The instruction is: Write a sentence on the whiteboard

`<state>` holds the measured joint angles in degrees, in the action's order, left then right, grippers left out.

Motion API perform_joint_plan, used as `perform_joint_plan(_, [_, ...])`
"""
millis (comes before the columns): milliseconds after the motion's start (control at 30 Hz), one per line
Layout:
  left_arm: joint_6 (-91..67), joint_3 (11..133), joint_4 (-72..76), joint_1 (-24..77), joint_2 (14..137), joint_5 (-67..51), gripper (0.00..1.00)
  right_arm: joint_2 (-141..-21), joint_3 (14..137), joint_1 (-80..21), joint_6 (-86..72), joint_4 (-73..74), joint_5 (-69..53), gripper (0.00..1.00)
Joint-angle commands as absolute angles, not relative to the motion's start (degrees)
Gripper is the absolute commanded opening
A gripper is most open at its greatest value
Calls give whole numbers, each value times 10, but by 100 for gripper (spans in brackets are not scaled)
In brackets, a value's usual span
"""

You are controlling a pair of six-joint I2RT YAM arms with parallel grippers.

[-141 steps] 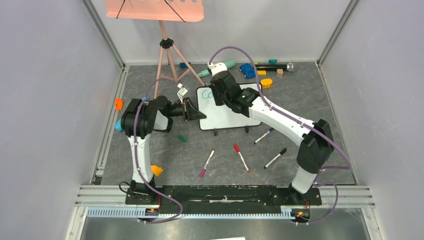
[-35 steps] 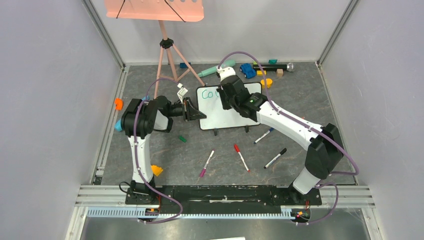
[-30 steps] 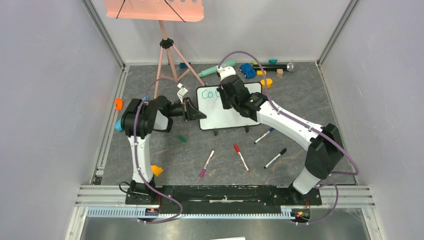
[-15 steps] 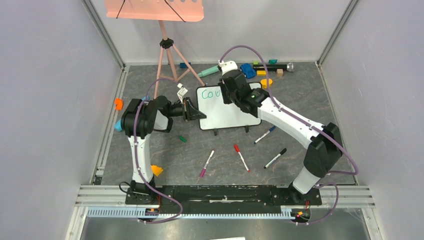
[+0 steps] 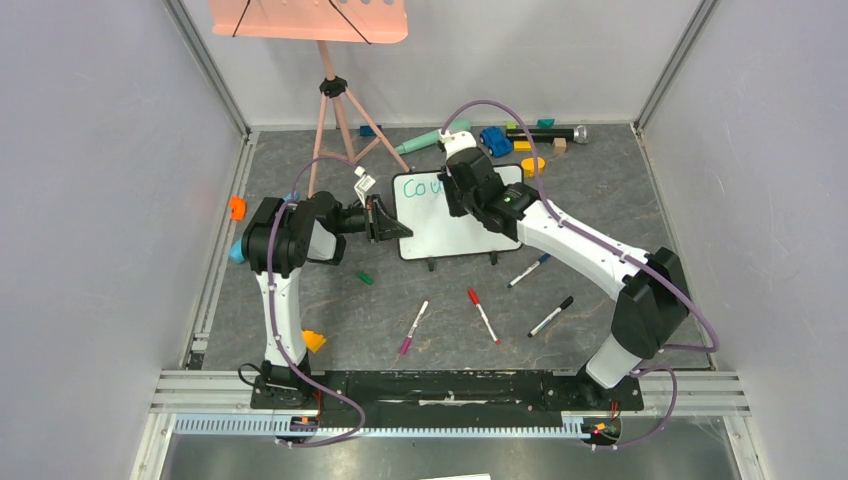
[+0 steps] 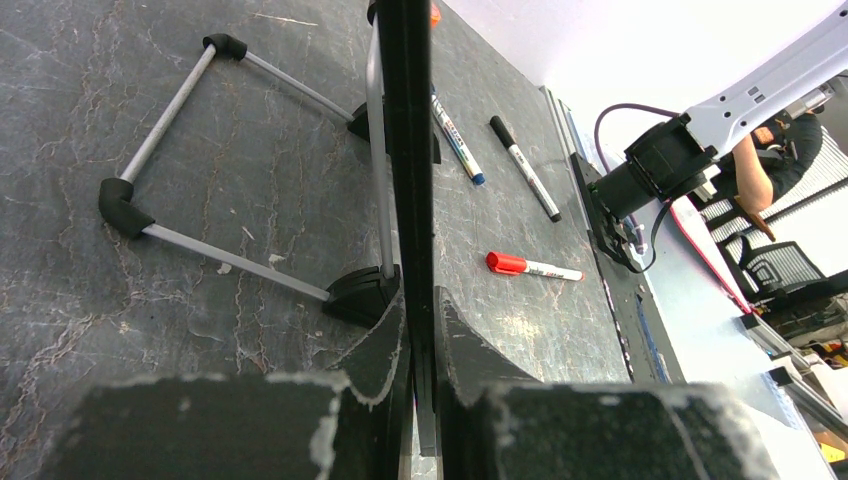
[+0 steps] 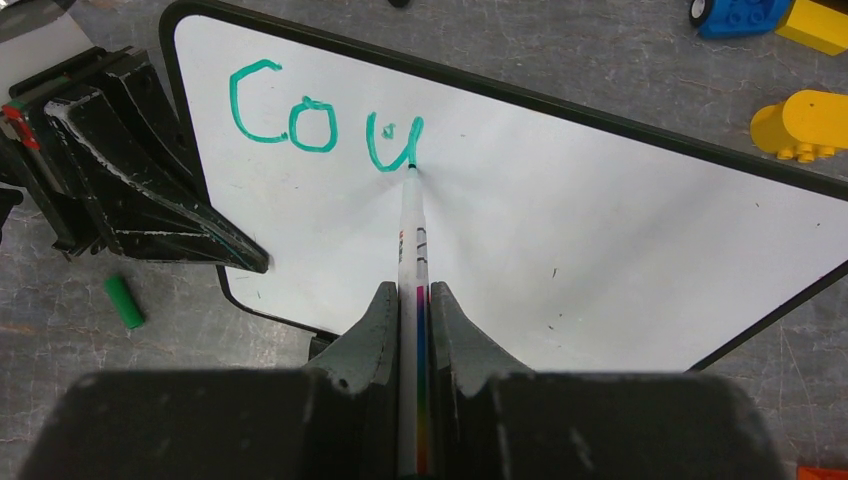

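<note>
Clamping the whiteboard (image 5: 455,228) edge, left gripper (image 6: 420,300) faces right gripper (image 7: 415,296) pinching a marker (image 7: 412,222); loose pens (image 5: 484,315) lie nearby.

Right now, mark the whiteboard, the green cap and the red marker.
whiteboard (image 7: 560,230), right wrist view, bare white face
green cap (image 7: 124,302), right wrist view, its middle
red marker (image 5: 483,316), top view, mid-barrel

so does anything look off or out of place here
Nothing damaged or spilled. The green marker cap lies loose on the table beside the left fingers, and four spare markers lie scattered in front of the whiteboard. A stray teal speck sits inside the u.
</note>
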<state>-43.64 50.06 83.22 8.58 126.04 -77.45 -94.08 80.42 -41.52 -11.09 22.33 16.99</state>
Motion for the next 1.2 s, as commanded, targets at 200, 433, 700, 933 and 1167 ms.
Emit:
perform_joint_plan(200, [-418,508,892,83,1254,-791,2,-928,795,-410,-113,231,192,0])
perform_joint_plan(433, [-419,507,892,83,1254,-791,2,-909,800,-410,-113,221,169,0])
perform_joint_plan(700, [-417,507,893,83,1254,-792,2,-899,819,-406,-105,212,163,0])
perform_joint_plan(933, [-420,509,892,83,1255,-791,2,-905,821,-399,-105,212,166,0])
perform_joint_plan(1167, [-420,510,892,83,1256,-792,2,-902,817,-396,-101,210,170,0])
